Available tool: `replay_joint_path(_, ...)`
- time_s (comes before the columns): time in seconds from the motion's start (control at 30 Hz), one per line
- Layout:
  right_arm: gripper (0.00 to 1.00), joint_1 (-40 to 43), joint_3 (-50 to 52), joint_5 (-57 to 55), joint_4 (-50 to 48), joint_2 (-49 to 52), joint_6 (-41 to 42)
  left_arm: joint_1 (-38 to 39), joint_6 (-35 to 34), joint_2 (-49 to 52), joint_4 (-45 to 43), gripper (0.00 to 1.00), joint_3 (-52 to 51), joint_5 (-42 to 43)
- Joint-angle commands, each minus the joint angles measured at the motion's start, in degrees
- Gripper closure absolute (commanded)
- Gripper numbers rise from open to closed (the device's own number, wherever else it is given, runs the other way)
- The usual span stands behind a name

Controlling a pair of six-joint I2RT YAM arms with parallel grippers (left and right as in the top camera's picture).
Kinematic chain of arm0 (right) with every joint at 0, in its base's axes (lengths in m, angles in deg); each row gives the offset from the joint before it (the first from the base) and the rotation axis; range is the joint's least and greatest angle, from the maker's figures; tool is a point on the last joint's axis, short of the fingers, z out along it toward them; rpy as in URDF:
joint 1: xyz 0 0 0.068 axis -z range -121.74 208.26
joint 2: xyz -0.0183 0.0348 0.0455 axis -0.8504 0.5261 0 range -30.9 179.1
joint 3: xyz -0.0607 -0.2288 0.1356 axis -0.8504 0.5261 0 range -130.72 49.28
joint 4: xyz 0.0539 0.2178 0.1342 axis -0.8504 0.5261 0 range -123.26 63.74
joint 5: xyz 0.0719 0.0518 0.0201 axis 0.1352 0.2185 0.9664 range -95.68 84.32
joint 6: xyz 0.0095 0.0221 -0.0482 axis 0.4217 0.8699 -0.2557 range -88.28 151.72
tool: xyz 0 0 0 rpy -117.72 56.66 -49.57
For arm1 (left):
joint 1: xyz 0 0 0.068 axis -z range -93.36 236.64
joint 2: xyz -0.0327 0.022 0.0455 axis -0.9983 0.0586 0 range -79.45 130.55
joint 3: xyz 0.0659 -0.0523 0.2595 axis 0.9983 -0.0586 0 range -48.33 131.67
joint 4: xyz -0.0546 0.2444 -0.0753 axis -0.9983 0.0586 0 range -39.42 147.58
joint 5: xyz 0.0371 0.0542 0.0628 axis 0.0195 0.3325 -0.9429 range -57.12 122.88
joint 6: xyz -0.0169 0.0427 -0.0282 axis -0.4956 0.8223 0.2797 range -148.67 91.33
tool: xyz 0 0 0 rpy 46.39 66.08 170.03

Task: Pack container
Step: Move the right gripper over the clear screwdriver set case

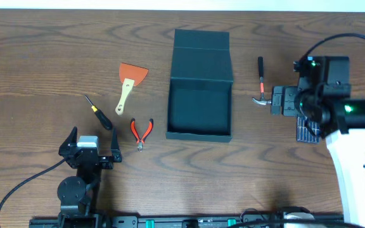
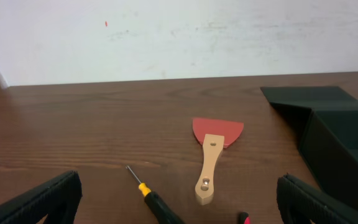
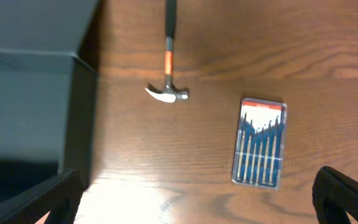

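Observation:
The dark teal container (image 1: 199, 95) stands open mid-table, its flap lid lying back toward the far side; it also shows in the left wrist view (image 2: 340, 143) and right wrist view (image 3: 30, 106). Left of it lie a red scraper with a wooden handle (image 1: 130, 82), a black-and-yellow screwdriver (image 1: 98, 112) and red pliers (image 1: 140, 133). Right of it lie a small hammer (image 1: 260, 82) and a clear case of blue screwdrivers (image 3: 260, 142). My left gripper (image 1: 89, 151) is open and empty, near the front edge. My right gripper (image 3: 194, 202) is open and empty above the table, right of the container.
The scraper (image 2: 213, 152) and screwdriver (image 2: 154, 199) lie just ahead of the left gripper, with a pale wall behind the far table edge. The hammer (image 3: 168, 62) lies beyond the right gripper. The right arm covers most of the screwdriver case in the overhead view.

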Motion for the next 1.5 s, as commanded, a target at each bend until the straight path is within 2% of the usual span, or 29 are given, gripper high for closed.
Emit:
replay_joint_path(0.0, 0.01, 0.4, -1.4, -2.2, 1.3, 2.0, -1.8, -0.1, 0.8, -0.3, 0.9, 0.01, -1.6, 0.6)
replay_joint_path(0.27, 0.01, 4.1, -1.3, -8.7, 3.0, 5.9, -5.8, -0.1, 0.8, -0.3, 0.9, 0.01, -1.6, 0.6)
replay_joint_path(0.4, 0.01, 8.0, -1.3, -3.9, 2.5, 7.9, -9.1, -0.1, 0.8, -0.3, 0.9, 0.01, -1.6, 0.6)
replay_joint_path(0.9, 0.01, 20.7, -1.3, 3.3, -0.8, 18.2, -9.6, -0.1, 0.8, -0.3, 0.9, 0.01, -1.6, 0.5)
replay_joint_path(1.47, 0.02, 22.0, -1.3, 3.8, -1.8, 30.8, -12.9, -0.1, 0.8, -0.3, 0.9, 0.01, -1.6, 0.6)
